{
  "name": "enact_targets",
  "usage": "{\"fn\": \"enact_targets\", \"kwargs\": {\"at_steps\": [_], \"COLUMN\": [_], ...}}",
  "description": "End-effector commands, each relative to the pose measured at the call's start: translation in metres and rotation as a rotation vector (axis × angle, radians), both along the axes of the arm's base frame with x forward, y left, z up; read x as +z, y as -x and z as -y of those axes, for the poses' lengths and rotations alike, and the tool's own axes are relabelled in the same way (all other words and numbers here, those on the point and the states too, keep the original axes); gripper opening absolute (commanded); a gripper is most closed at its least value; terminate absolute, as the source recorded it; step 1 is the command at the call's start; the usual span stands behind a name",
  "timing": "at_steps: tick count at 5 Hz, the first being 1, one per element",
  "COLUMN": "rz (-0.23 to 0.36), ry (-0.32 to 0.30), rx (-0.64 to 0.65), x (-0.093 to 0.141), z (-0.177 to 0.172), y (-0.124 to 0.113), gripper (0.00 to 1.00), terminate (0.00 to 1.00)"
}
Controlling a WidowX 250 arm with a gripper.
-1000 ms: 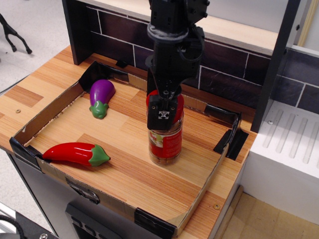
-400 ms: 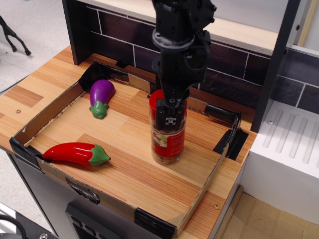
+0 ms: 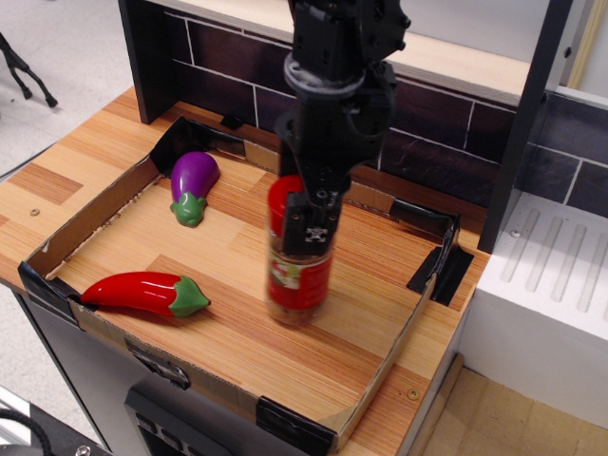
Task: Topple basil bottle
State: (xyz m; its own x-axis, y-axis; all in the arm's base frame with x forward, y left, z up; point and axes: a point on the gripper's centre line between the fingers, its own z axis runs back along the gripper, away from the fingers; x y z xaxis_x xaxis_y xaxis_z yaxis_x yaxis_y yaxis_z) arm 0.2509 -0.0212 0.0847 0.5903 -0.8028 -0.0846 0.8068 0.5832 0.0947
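The basil bottle (image 3: 296, 275), a clear jar with a red lid and red-and-white label, stands in the middle of the cardboard tray (image 3: 85, 217), blurred and leaning slightly with its top toward the left. My black gripper (image 3: 310, 228) hangs down from above and covers the upper right side of the bottle, right against its lid. Its fingers are seen end-on, and I cannot tell whether they are open or shut.
A purple toy eggplant (image 3: 193, 182) lies at the tray's back left. A red toy chili with a green stem (image 3: 145, 293) lies at the front left. A dark tiled wall (image 3: 446, 133) stands behind, and a white drainer (image 3: 551, 266) sits to the right.
The gripper has shifted left and forward, and the bottle has moved left and toward the front with it. The bottle now looks blurred and slightly tipped.
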Motion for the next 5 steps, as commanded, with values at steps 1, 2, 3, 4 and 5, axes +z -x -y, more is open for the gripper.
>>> {"fn": "enact_targets", "kwargs": {"at_steps": [1,2,3,4,5], "rz": [0.036,0.008,0.012,-0.036,-0.068], "ry": [-0.149,-0.238,-0.309,-0.357,-0.422], "rx": [0.072,0.107,0.129,0.106,0.129], "x": [0.034,0.032,0.022,0.012,0.002], "z": [-0.025,-0.038,-0.053,-0.055,-0.053], "y": [-0.015,-0.023,-0.025,-0.021,-0.018], "gripper": [0.0,0.0,0.0,0.0,0.0], "terminate": [0.0,0.0,0.0,0.0,0.0]}}
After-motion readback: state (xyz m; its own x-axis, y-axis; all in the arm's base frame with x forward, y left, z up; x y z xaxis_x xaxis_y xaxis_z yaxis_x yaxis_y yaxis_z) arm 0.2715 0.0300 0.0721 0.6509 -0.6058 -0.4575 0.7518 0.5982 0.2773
